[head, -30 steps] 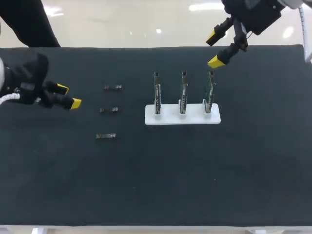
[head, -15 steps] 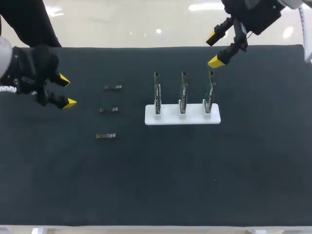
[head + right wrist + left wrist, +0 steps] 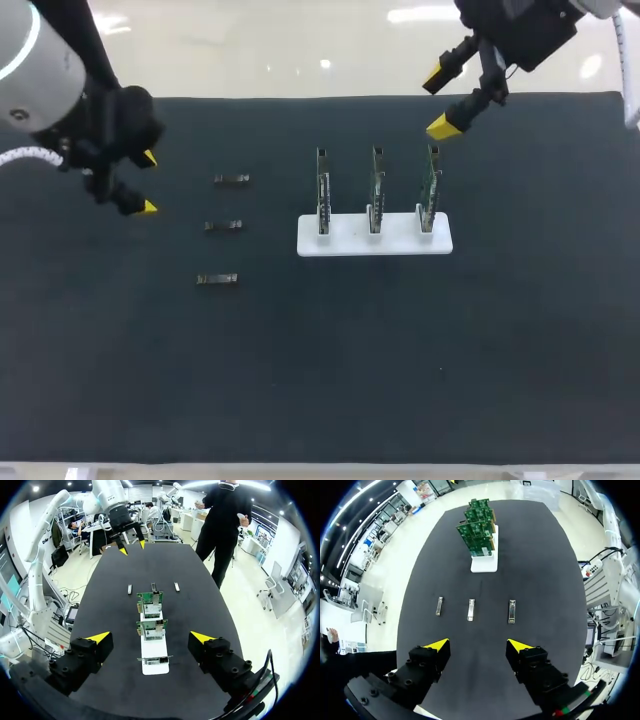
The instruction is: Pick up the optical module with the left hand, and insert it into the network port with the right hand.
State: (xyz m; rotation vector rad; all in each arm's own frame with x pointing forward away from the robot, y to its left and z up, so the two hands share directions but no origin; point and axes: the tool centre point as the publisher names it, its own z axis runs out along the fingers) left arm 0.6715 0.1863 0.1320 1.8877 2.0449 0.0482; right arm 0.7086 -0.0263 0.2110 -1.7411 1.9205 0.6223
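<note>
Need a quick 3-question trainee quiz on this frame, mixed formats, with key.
1. How many optical modules lie on the black mat?
2. True or false: the left gripper is shut on a module.
3. The circuit boards stand in: A) a white holder B) a blue tray C) a cardboard box.
Key: 1) three 2) false 3) A

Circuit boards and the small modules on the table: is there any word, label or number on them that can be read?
Circuit boards: any print is too small to read.
Optical modules: no legible label.
White stand: no text shows.
</note>
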